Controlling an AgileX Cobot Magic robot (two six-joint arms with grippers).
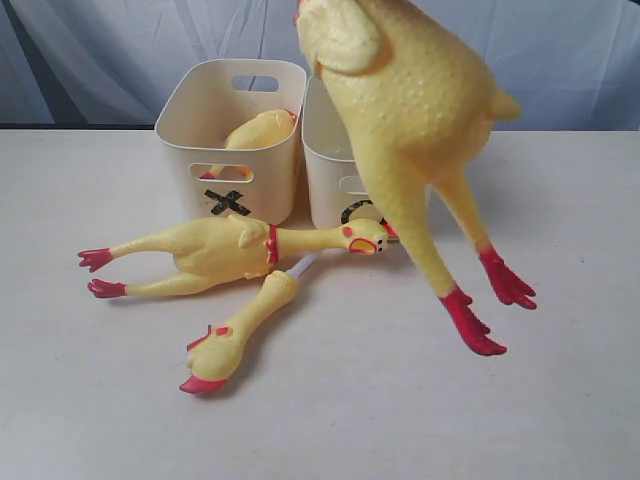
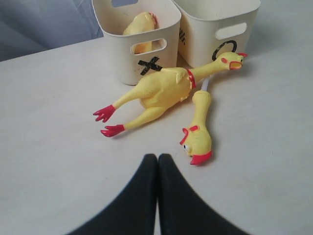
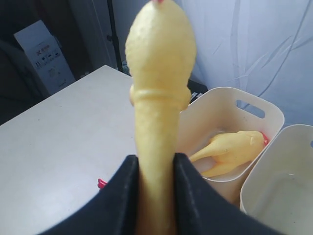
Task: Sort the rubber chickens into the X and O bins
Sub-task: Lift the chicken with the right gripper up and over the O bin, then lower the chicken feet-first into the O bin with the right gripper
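Might snag the big yellow rubber chicken's (image 1: 400,100) dangling feet on the cream plastic O bin (image 1: 325,170), neck clamped by right gripper (image 3: 155,164); left gripper's (image 2: 157,159) jaws together.

Pimply yellow rubber chicken (image 1: 410,100) w/ red feet in black right gripper (image 3: 155,157); ahead of black left gripper (image 2: 157,155): yellow red-collared rubber chicken (image 2: 161,90), cream-white plastic X tub (image 2: 124,68) & O tub (image 2: 200,44), marks black.

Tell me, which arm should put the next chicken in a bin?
Probably the right. The right gripper is clamped on a rubber chicken hanging up beside the O bin. The left gripper is shut with nothing in it, over the table.
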